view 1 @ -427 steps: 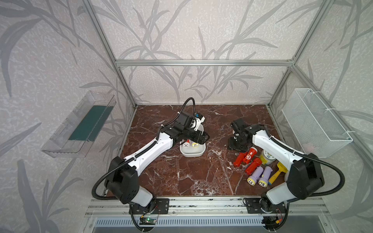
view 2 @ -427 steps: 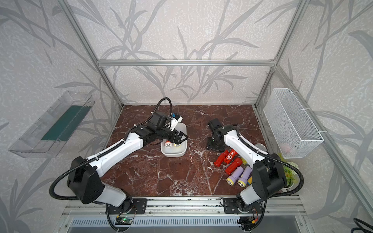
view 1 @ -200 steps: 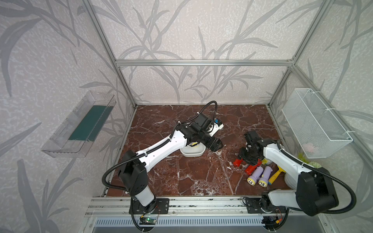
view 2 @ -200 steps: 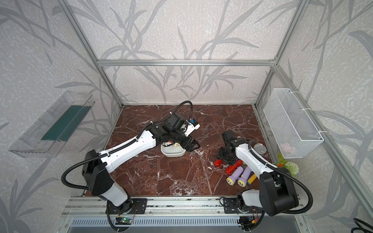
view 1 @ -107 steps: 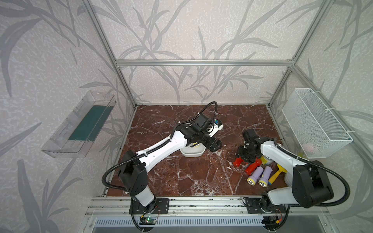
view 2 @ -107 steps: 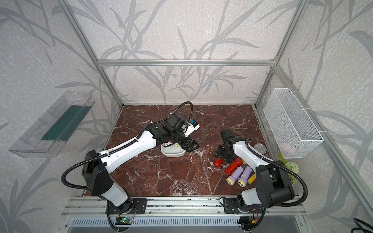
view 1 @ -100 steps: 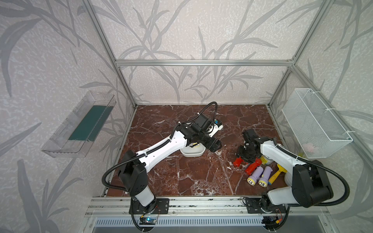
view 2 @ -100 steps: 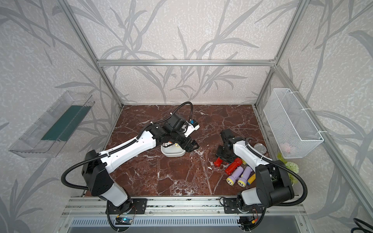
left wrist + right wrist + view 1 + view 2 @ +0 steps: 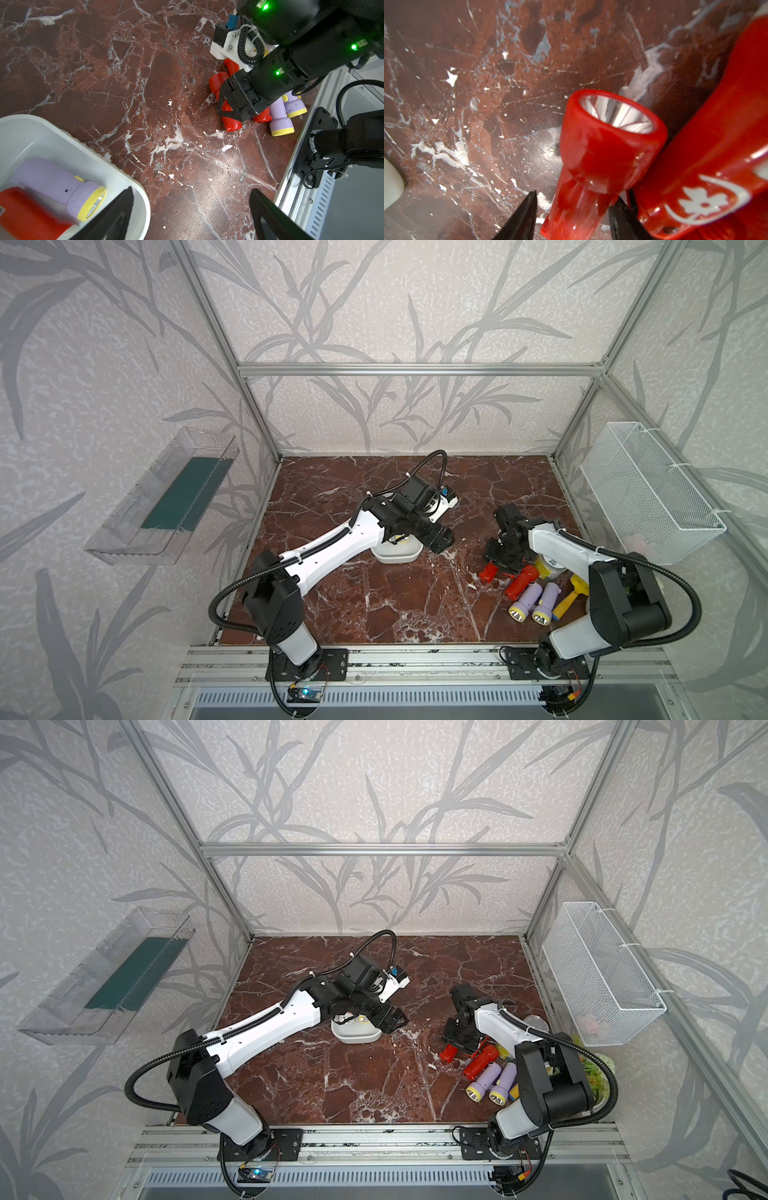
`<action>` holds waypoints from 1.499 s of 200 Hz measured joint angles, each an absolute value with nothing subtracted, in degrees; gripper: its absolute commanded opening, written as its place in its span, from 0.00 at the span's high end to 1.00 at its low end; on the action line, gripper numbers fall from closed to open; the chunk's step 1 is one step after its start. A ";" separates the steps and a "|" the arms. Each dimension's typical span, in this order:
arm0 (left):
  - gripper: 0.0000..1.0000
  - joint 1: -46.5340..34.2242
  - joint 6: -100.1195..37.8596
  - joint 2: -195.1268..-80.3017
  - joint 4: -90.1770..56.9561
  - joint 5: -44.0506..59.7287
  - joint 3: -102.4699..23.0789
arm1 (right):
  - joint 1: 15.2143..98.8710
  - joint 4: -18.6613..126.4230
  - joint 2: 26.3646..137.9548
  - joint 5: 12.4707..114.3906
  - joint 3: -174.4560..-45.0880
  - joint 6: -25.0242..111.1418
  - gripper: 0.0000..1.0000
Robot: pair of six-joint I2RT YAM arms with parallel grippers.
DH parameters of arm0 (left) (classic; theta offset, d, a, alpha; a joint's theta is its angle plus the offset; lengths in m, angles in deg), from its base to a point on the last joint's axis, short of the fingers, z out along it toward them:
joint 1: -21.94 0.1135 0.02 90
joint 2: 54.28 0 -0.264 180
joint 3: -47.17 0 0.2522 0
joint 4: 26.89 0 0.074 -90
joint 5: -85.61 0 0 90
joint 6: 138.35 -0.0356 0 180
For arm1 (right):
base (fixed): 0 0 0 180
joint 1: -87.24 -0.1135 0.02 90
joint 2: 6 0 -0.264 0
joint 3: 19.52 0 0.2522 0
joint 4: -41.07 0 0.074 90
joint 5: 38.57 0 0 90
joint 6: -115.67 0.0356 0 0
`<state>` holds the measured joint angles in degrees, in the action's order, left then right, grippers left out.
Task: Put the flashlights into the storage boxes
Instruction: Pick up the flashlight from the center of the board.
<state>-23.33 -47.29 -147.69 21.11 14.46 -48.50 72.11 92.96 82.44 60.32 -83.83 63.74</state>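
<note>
Your right fingers (image 9: pixel 521 220) are down in the pile at the right side of the worktop (image 9: pixel 374 605), one on each side of the handle of a red flashlight (image 9: pixel 591 166). In the right wrist view one finger looks pressed against the handle. The other has a thin sliver of marble showing next to it, so honestly I can't tell if you've got a real clamp on it. The head points away from the wrist and you can see the shiny lens. In a top view one red end (image 9: pixel 489 572) sticks out from under the arm.

A second red flashlight (image 9: pixel 716 155), the one with the white flower print, lies right up against it. A pair of lavender flashlights (image 9: pixel 524 601) lies side by side just in front, lenses toward the front rail. A yellow toy shovel (image 9: pixel 571 597) is beside them, and a jar (image 9: pixel 550 568) sits partly hidden under your arm.

Your left fingers (image 9: pixel 120 209) are spread wide with nothing between them, hanging just off the end of the white tray (image 9: pixel 124 178). The tray sits mid-worktop, well apart from the pile, and the left arm covers most of it in both top views. Inside it are one lavender flashlight (image 9: pixel 56 185) and a third red flashlight (image 9: pixel 27 212), lying side by side.
</note>
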 measured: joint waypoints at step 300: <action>0.10 -20.36 -45.74 -141.85 17.09 9.78 -40.35 | 69.90 98.36 89.39 62.02 -103.80 59.15 0.61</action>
